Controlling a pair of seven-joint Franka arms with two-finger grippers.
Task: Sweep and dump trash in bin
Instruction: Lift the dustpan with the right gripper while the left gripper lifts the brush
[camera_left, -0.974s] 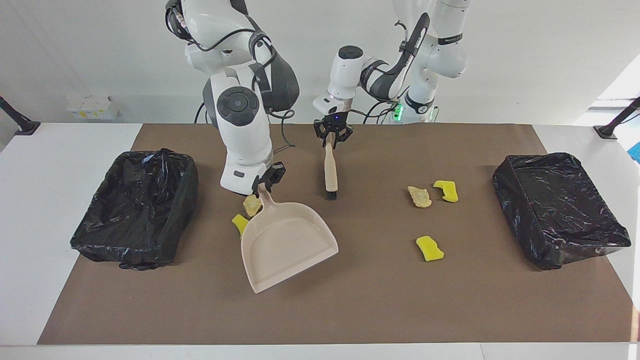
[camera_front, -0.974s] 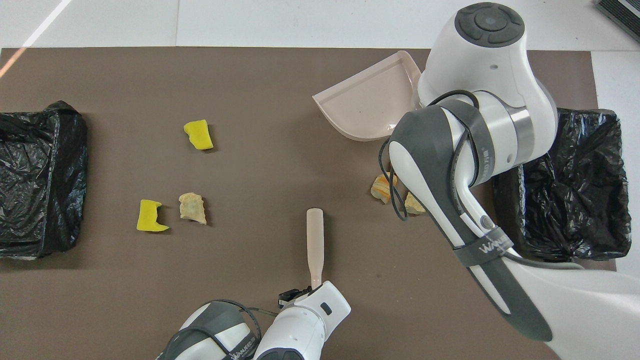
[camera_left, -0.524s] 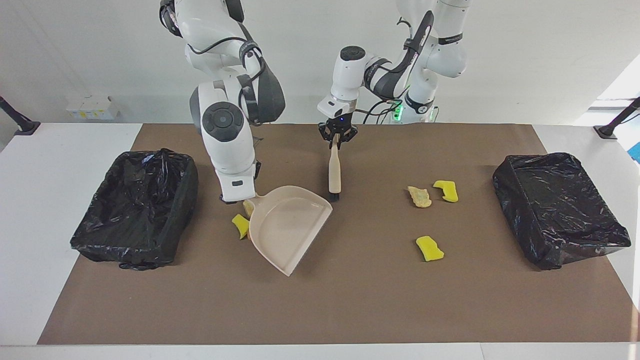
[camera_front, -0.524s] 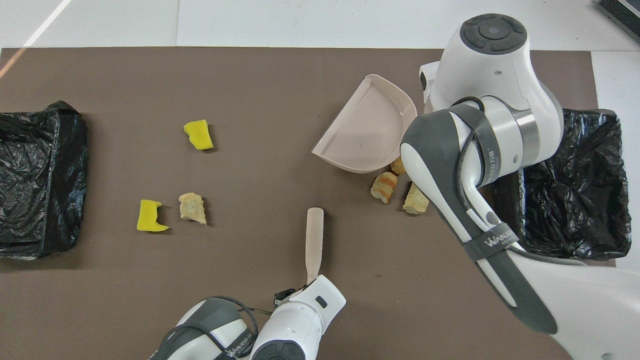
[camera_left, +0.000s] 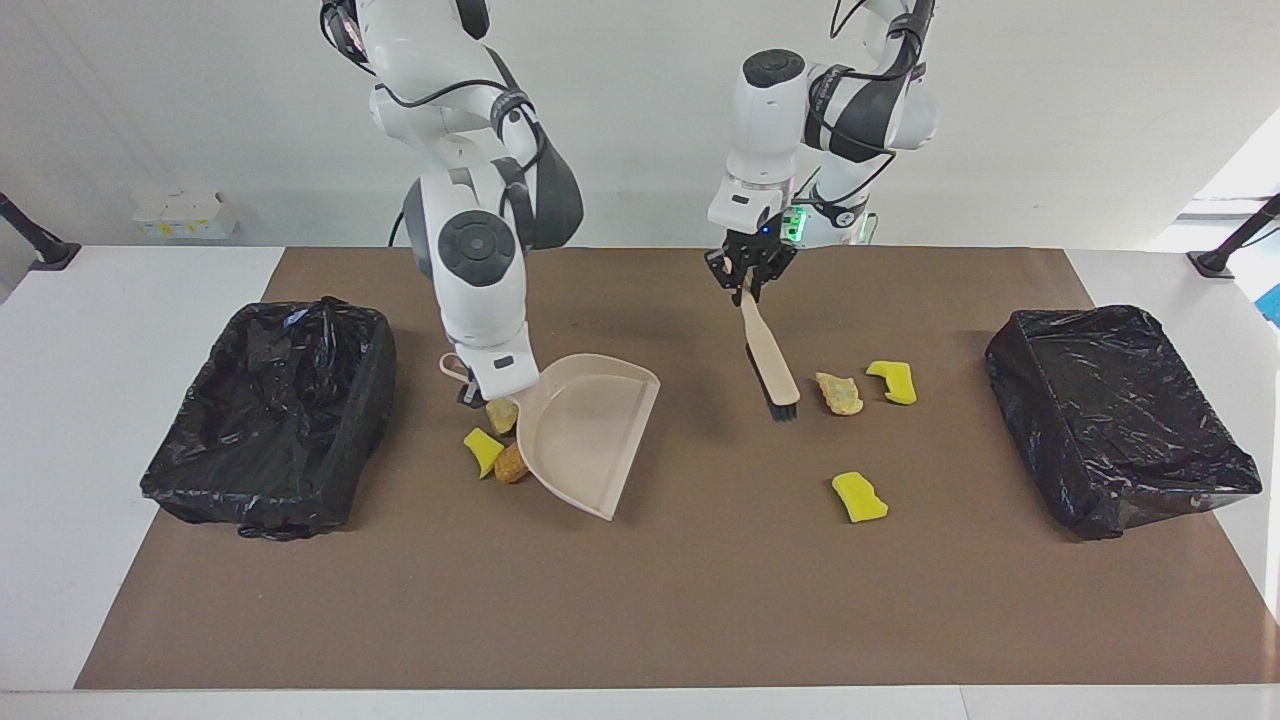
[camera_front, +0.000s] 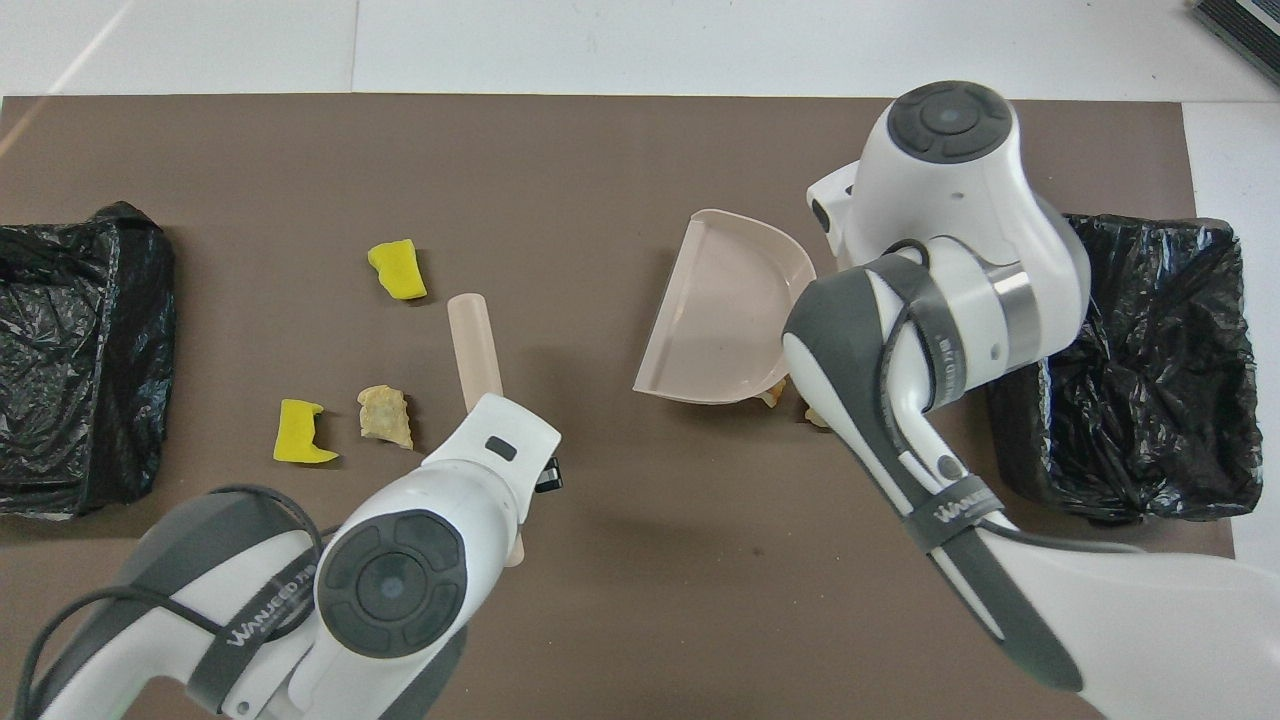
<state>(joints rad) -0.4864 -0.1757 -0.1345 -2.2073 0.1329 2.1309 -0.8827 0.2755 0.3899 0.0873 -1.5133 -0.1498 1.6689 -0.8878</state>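
While the right gripper (camera_left: 470, 392) stays mostly hidden under its own arm, it holds the beige dustpan (camera_left: 590, 430) by the handle, up above the brown mat (camera_left: 700, 600). Three scraps of trash (camera_left: 497, 448) lie bunched near the dustpan, toward the bin (camera_left: 270, 420) at the right arm's end. The left gripper (camera_left: 752, 275) is clamped on the brush (camera_left: 772, 365), whose bristles sit just beside a pale chunk (camera_left: 839, 392). Two yellow sponge pieces (camera_left: 892, 381) lie near it. Another bin (camera_left: 1115, 415) sits at the left arm's end.
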